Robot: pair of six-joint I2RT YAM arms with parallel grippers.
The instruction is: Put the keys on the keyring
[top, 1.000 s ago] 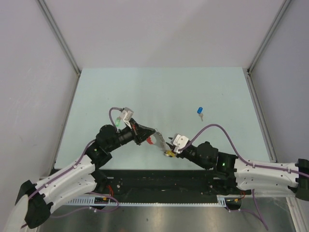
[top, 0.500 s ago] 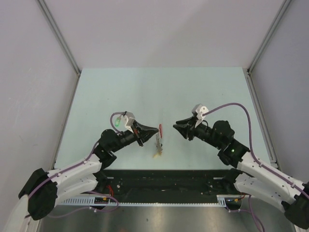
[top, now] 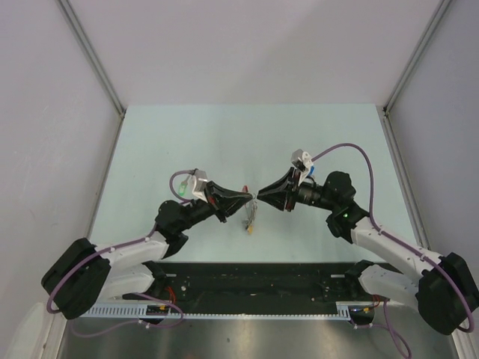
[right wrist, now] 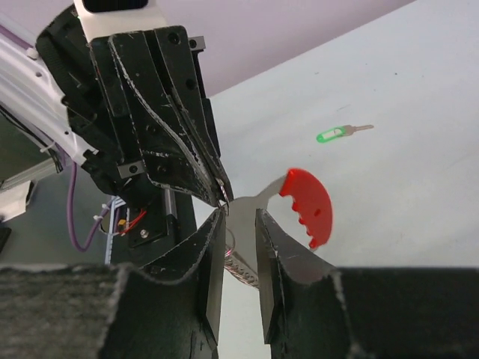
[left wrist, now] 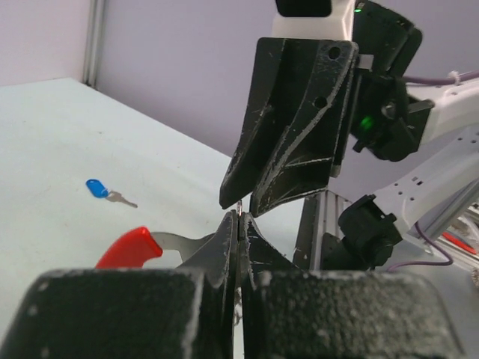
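Above the near middle of the desk (top: 224, 134) the two arms meet tip to tip. The left gripper (top: 249, 198) has its fingers (left wrist: 224, 247) pressed together and pinches the keyring (top: 251, 219) by its thin wire ring. The curved red piece (left wrist: 131, 247) sticks out to one side, and the dangling keys hang below the tips, over the desk.

The right gripper (top: 260, 197) points straight at the left one, its fingers (right wrist: 213, 247) standing a little apart with a narrow gap between them. The grey metal strip shows in that gap. Whether the fingers touch it cannot be told.

The blue key (left wrist: 97, 188) lies flat on the desk, right of the middle and beside the right wrist. The green key (right wrist: 333, 135) also lies loose on the desk, apart from the keyring. The top view shows it beside the left wrist.
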